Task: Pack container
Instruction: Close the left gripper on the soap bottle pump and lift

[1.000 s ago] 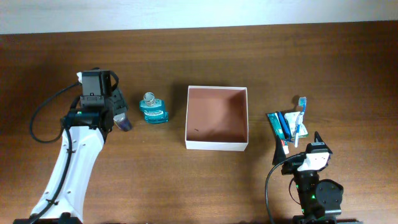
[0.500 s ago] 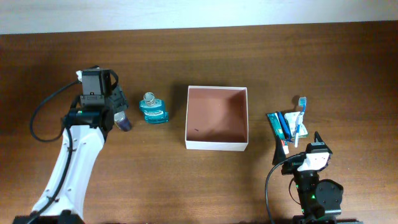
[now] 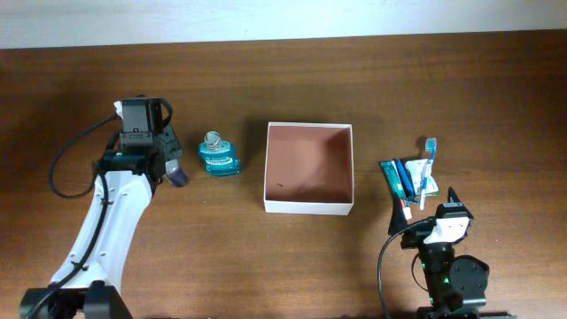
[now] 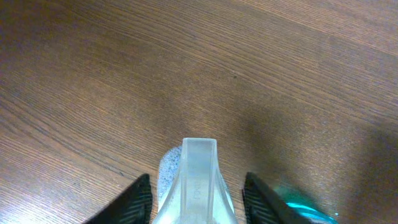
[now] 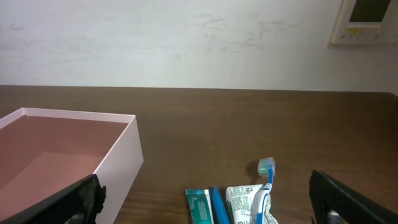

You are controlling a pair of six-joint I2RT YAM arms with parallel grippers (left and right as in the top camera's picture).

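The container (image 3: 309, 209), a white-walled square box with a reddish-brown inside, stands mid-table and shows nothing inside; its far right corner appears in the right wrist view (image 5: 124, 149). My left gripper (image 4: 198, 200) is open, its black fingers either side of a translucent-topped bottle standing on the table, with narrow gaps to it. From overhead the left gripper (image 3: 170, 165) hovers over that small bottle (image 3: 179, 177). My right gripper (image 3: 425, 206) stands wide open near the front right edge, holding nothing.
A teal bottle (image 3: 218, 159) stands between the small bottle and the container, and its edge shows at the left wrist view's lower right (image 4: 298, 208). A toothbrush (image 5: 266, 180) and toothpaste packs (image 3: 406, 177) lie right of the container, just ahead of the right gripper.
The left arm has shifted slightly, and its jaws have narrowed around the small bottle. The small bottle, teal bottle, container and right arm have stayed put.
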